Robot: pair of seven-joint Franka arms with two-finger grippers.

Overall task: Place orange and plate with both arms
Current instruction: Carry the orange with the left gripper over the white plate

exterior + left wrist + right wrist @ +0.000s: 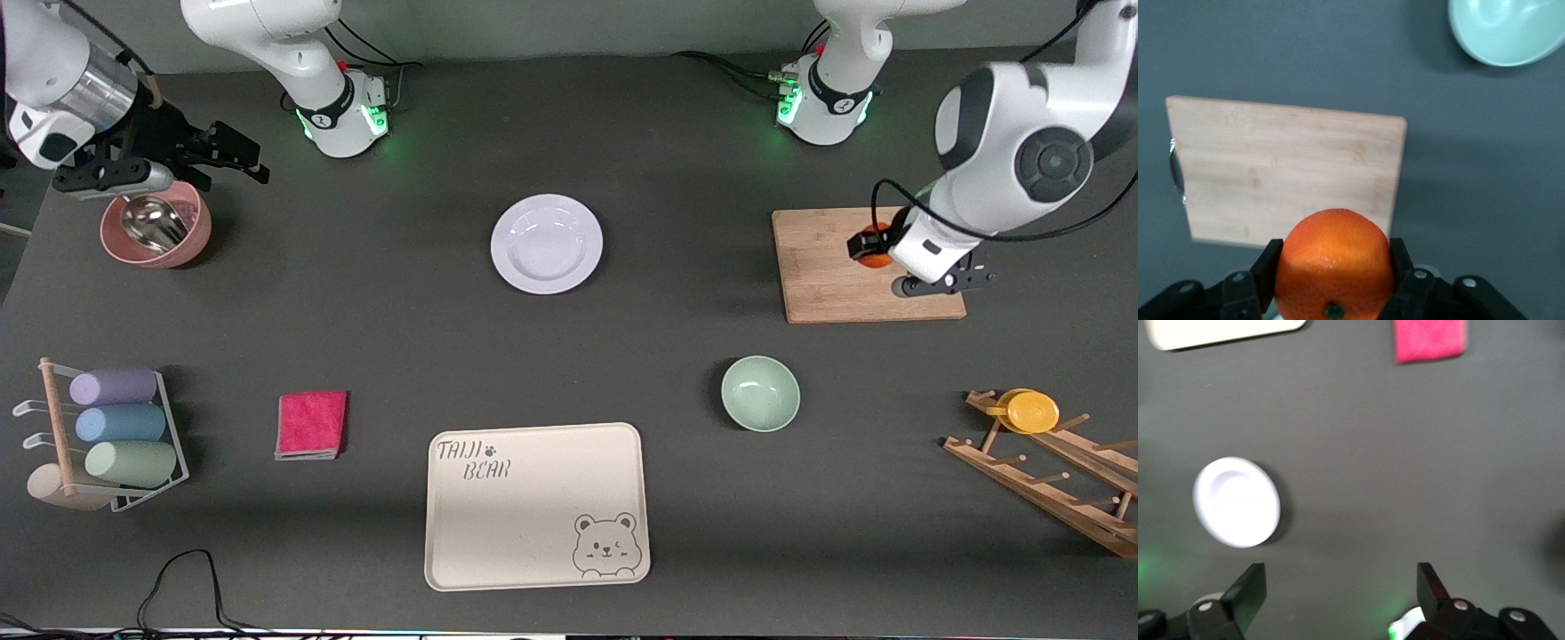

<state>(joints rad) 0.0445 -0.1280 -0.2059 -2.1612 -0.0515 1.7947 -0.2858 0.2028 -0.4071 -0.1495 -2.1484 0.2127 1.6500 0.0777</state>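
Note:
My left gripper is shut on the orange and holds it high above the wooden cutting board. In the left wrist view the orange sits between both fingers, over the board. The white plate lies flat at the table's middle, toward the robots' bases; it also shows in the right wrist view. My right gripper is open and empty in the air at the right arm's end, beside a pink bowl. Its fingers stand wide apart.
The pink bowl holds a metal scoop. A mint-green bowl and a beige bear tray lie nearer the front camera. A pink cloth, a rack of cups and a wooden rack with a yellow cup stand at the ends.

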